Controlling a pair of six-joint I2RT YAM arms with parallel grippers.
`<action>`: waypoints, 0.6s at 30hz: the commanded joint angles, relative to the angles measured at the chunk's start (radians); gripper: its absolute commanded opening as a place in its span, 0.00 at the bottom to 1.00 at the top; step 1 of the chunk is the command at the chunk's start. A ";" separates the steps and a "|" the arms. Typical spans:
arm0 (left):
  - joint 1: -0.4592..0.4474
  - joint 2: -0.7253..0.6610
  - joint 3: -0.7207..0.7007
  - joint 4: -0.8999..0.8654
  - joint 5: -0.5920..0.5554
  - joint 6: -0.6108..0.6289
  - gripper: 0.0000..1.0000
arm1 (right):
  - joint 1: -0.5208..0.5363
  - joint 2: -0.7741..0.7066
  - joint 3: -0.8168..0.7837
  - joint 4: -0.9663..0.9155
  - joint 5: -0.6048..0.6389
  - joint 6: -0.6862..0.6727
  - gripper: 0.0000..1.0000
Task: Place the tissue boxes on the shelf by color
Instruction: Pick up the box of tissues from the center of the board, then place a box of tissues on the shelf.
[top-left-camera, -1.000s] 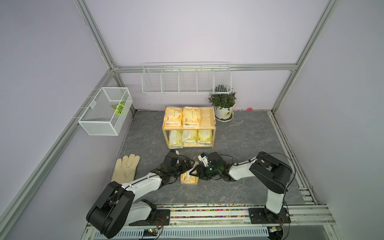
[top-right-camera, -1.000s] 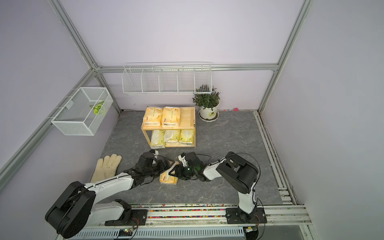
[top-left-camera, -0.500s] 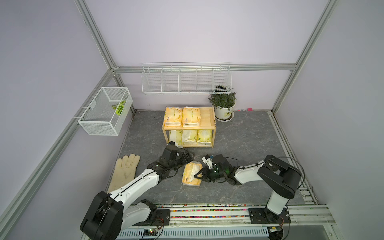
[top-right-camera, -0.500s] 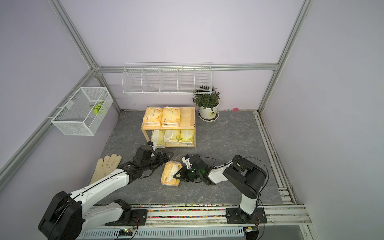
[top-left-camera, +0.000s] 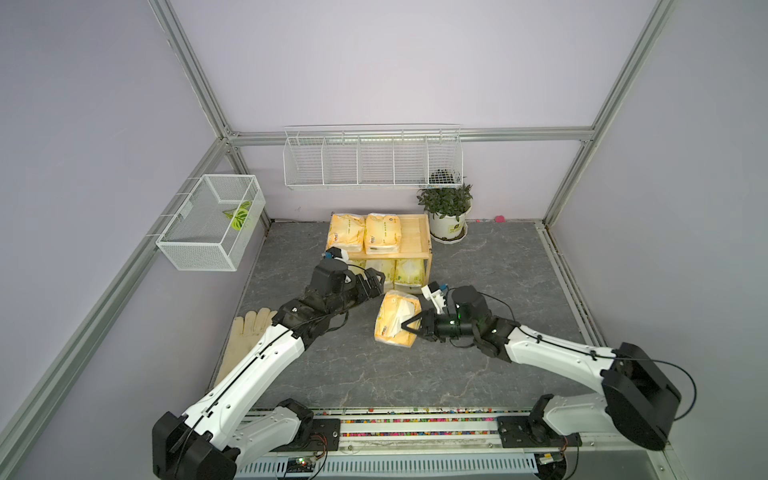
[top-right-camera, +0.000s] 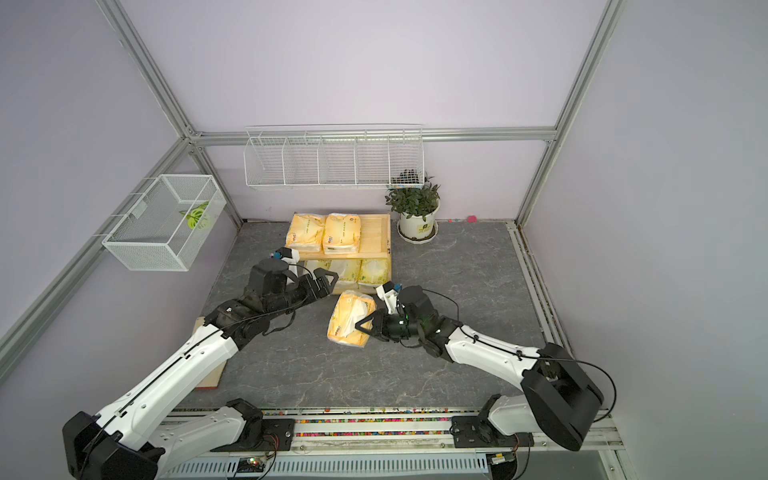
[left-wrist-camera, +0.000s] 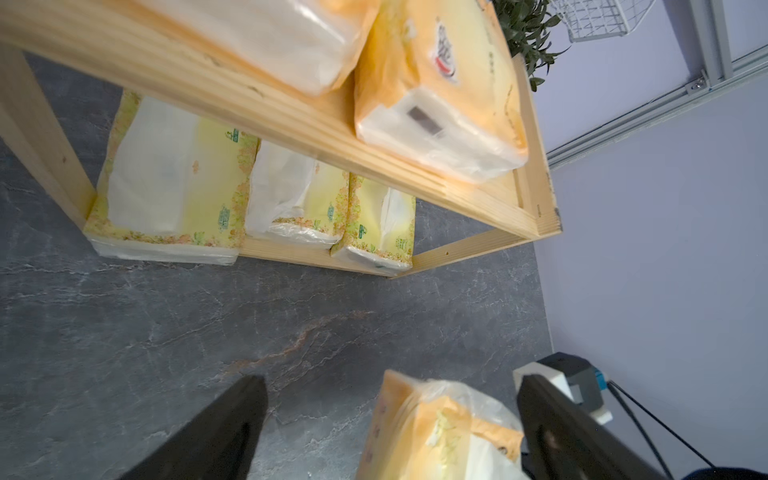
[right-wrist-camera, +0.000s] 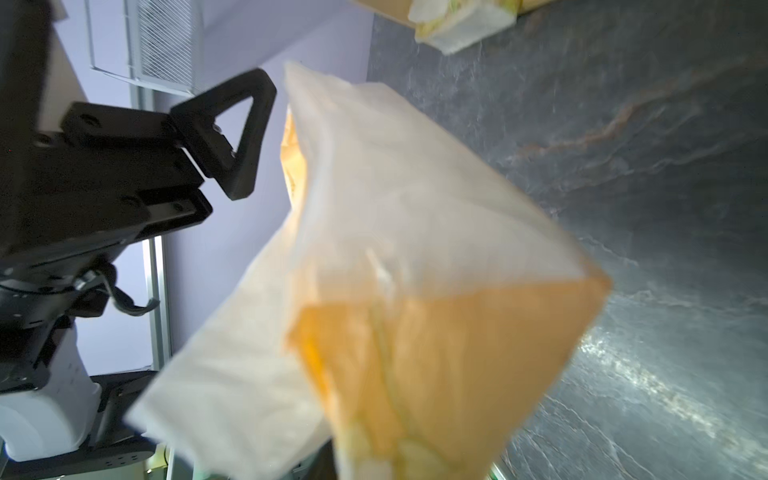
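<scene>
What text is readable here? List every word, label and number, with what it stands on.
No text can be read.
Orange-yellow packs on the shelf: logo and print blurred.
Lemon-yellow packs below: green marks too small.
Plant pot: dark label too small.

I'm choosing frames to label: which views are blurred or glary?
Right wrist view: the orange pack fills the frame, soft and blurred; glare streaks the grey floor. Left wrist view: the shelf is smeared along its top rim, lower packs sharper. Both top views: crisp, evenly lit.
</scene>
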 joint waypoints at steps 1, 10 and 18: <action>0.018 -0.005 0.091 -0.091 -0.003 0.052 1.00 | -0.047 -0.073 0.076 -0.198 -0.014 -0.086 0.17; 0.065 0.045 0.244 -0.161 0.037 0.100 1.00 | -0.282 -0.101 0.355 -0.487 -0.103 -0.216 0.17; 0.086 0.074 0.304 -0.191 0.064 0.131 1.00 | -0.429 0.098 0.647 -0.604 -0.222 -0.270 0.17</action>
